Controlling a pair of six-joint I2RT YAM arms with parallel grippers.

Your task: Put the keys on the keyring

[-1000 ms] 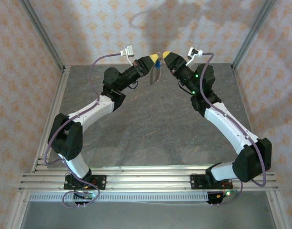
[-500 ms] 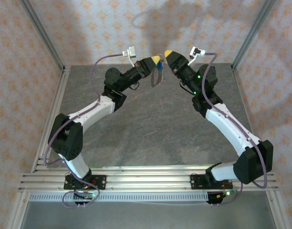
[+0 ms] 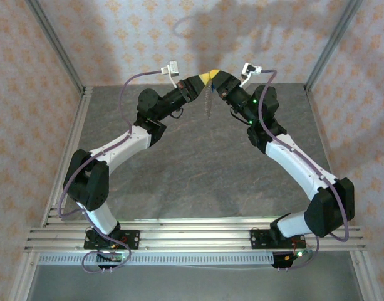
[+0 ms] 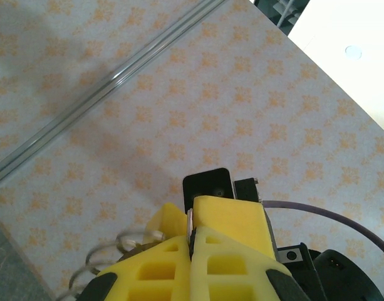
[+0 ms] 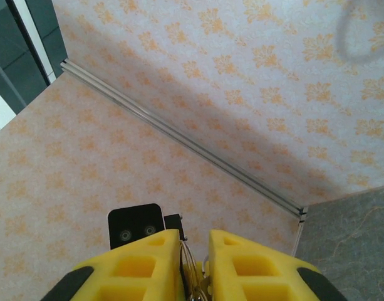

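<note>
Both arms reach up at the back of the table, and their yellow tips meet in the top view. My left gripper (image 3: 205, 78) is shut on the keyring (image 3: 208, 103), which hangs below the tips as a thin pale loop. In the left wrist view a thin metal edge is pinched between the fingers (image 4: 229, 219), and wire loops of the keyring (image 4: 119, 243) stick out to the left. My right gripper (image 5: 195, 248) has a narrow gap, with thin loops of the keyring (image 5: 190, 266) lying against its left finger. A blue key shows just below the tips.
The grey table (image 3: 198, 169) lies well below both grippers. Patterned walls stand on three sides, with metal frame posts (image 3: 57, 50) at the back corners. A rail (image 3: 192, 235) runs along the near edge by the arm bases.
My right gripper has swung left until its tip meets the left one, and its jaws have narrowed around the ring. The blue key seen earlier is now partly covered. The left arm has held still.
</note>
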